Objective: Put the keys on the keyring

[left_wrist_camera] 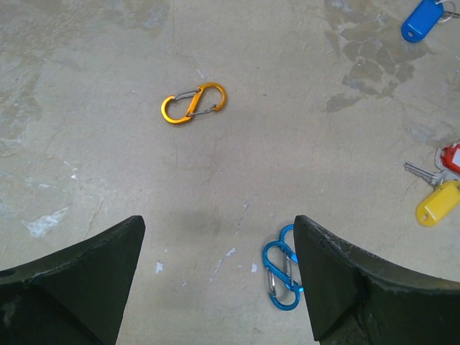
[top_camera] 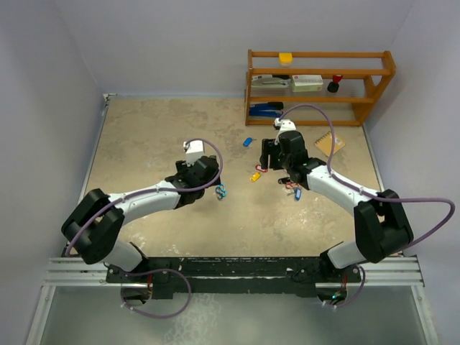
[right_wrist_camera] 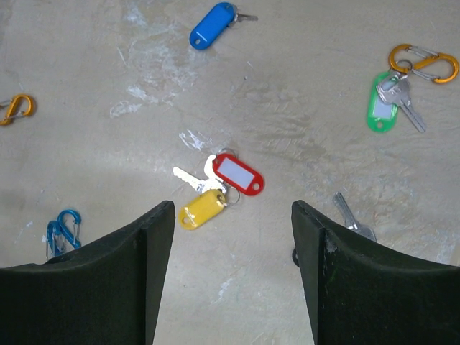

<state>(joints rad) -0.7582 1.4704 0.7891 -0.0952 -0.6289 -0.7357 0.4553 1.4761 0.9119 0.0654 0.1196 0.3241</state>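
My right gripper is open and empty, above the tabletop; it also shows in the top view. Just ahead of it lie a red-tagged key and a yellow-tagged key, each on its own small ring. A blue-tagged key lies farther off. A green-tagged key hangs on an orange clip. A bare key lies by the right finger. My left gripper is open and empty, with two blue clips beside its right finger.
A loose orange clip lies ahead of the left gripper. A wooden shelf with office items stands at the back right, with a spiral notebook in front of it. More tagged keys lie under the right arm.
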